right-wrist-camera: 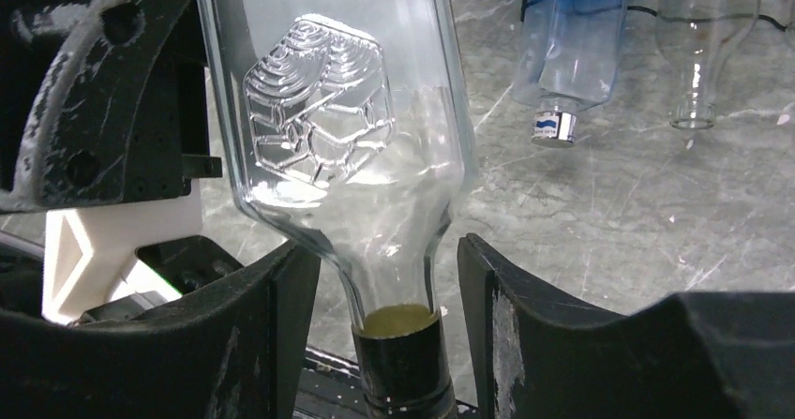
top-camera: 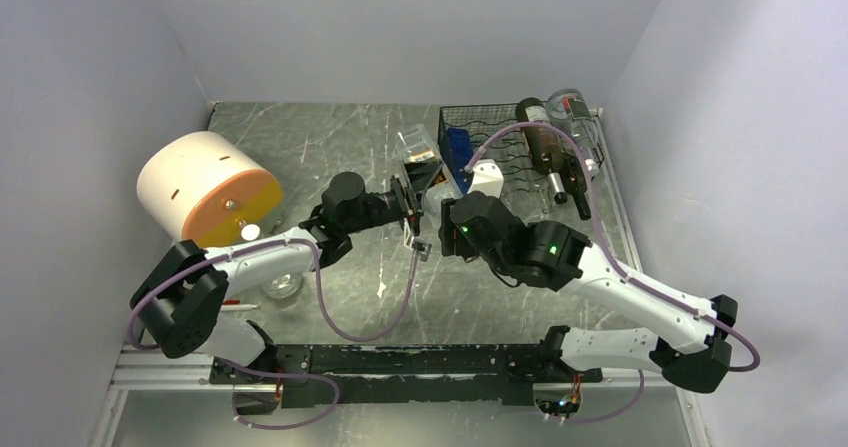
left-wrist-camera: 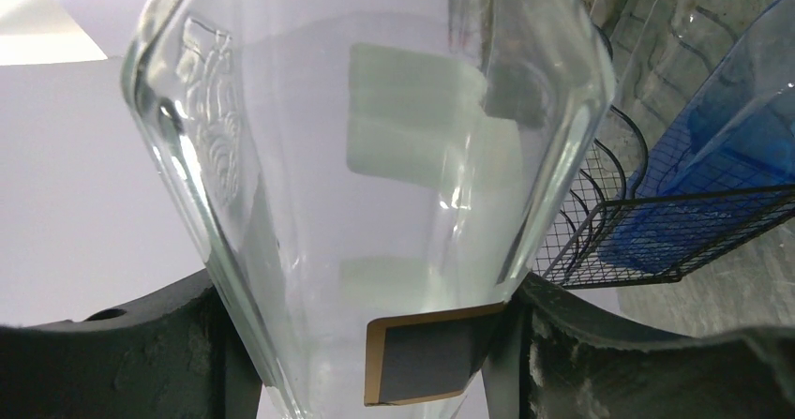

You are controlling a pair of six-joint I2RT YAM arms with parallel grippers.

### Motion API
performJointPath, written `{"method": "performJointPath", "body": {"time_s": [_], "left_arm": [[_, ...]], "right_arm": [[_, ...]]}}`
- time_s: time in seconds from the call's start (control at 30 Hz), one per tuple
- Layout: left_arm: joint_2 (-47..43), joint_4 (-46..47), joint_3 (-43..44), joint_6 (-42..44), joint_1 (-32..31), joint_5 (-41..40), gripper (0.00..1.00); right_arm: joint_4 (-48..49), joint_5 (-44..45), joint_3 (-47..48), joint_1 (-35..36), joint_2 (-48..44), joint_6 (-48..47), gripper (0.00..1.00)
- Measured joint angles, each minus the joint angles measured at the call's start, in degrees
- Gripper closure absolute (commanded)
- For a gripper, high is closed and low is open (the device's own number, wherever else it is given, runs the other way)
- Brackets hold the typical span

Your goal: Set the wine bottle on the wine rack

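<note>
Enclosure seen from above. A plain, pale lilac-grey back wall (top-camera: 420, 27), left wall (top-camera: 70, 87) and right wall (top-camera: 740, 87) close in a table (top-camera: 330, 137) topped with dark grey, stone-patterned sheet veined and scratched in white. A black metal rail (top-camera: 165, 370) borders its near edge. Lighting is even and diffuse; shadows are soft.

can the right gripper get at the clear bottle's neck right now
Likely yes: the right gripper is open astride the neck of the clear bottle, nothing between, while the left gripper holds its body.
</note>
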Motion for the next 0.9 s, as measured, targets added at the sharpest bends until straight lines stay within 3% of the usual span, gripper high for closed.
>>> {"method": "performJointPath", "body": {"time_s": [0.23,0.37,0.47,0.53,0.6,0.67,0.73,0.9], "left_arm": [[-0.4,0.2,-0.8,0.3,0.0,-0.2,0.93],[-0.4,-0.8,-0.8,-0.1,0.4,-1.5,0.93],[-0.4,-3.3,-0.8,-1.0,0.9,-2.9,0.93],[-0.4,-4.5,-0.7,-2.1,0.9,-3.6,0.88],[-0.4,-5.3,-0.7,-2.9,0.9,-4.0,0.69],[-0.4,-5.7,-0.7,-3.3,0.9,-4.2,0.4],[-0.4,-5.7,-0.7,-3.7,0.9,-4.4,0.01],[-0.8,-2.3,-0.6,-7.2,0.7,-6.9,0.02]], "right_arm": [[2.2,-0.7,-0.6,-0.2,3.0,-0.1,0.48],[3.3,-2.0,-1.4,-1.2,4.2,-1.3,0.71],[4.7,-5.0,-2.3,-2.0,4.5,-2.4,0.95],[5.2,-6.1,-2.7,-2.7,4.6,-2.5,1.0],[5.5,-6.8,-3.0,-3.3,4.6,-2.6,1.0],[5.6,-7.2,-3.2,-3.5,4.6,-2.8,1.0],[5.7,-7.3,-3.2,-3.7,4.6,-3.2,1.0],[7.1,-5.8,-3.3,-4.1,4.7,-4.0,1.0]]}}
